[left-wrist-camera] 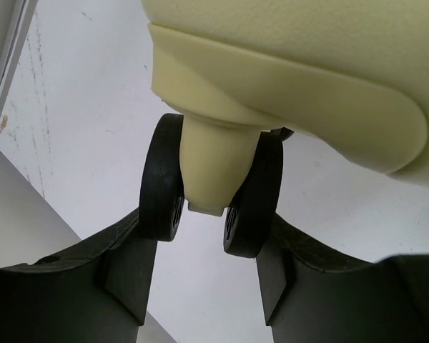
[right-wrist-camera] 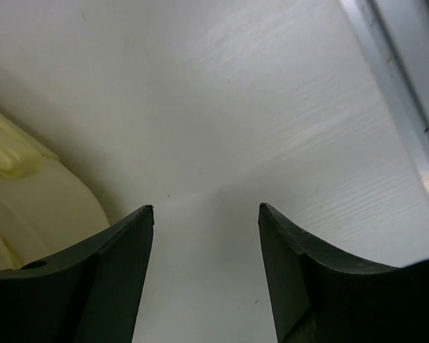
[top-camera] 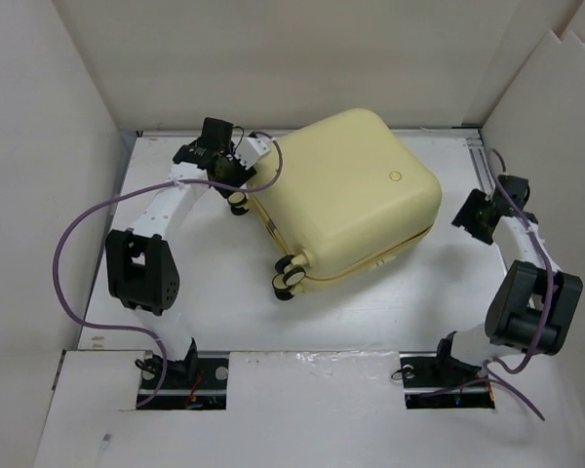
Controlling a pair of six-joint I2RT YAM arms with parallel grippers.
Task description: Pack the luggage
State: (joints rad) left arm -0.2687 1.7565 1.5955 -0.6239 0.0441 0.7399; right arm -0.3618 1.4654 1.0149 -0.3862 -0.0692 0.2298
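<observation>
Two grippers flank the luggage (top-camera: pixel 346 195), lying shut mid-tabletop (top-camera: pixel 205 288): rigid, bulky, its smooth shell likely slippery. Left gripper (left-wrist-camera: pixel 205 230) straddles a caster wheel (left-wrist-camera: pixel 164 179), a firm handhold; whether it clamps, I cannot tell. Right gripper (right-wrist-camera: pixel 206 207) gapes empty

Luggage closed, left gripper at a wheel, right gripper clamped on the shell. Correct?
No. The right gripper is open and holds nothing: the right wrist view shows only table between its fingers, the luggage off to the side. Rest holds: luggage closed, left gripper at a wheel.
</observation>
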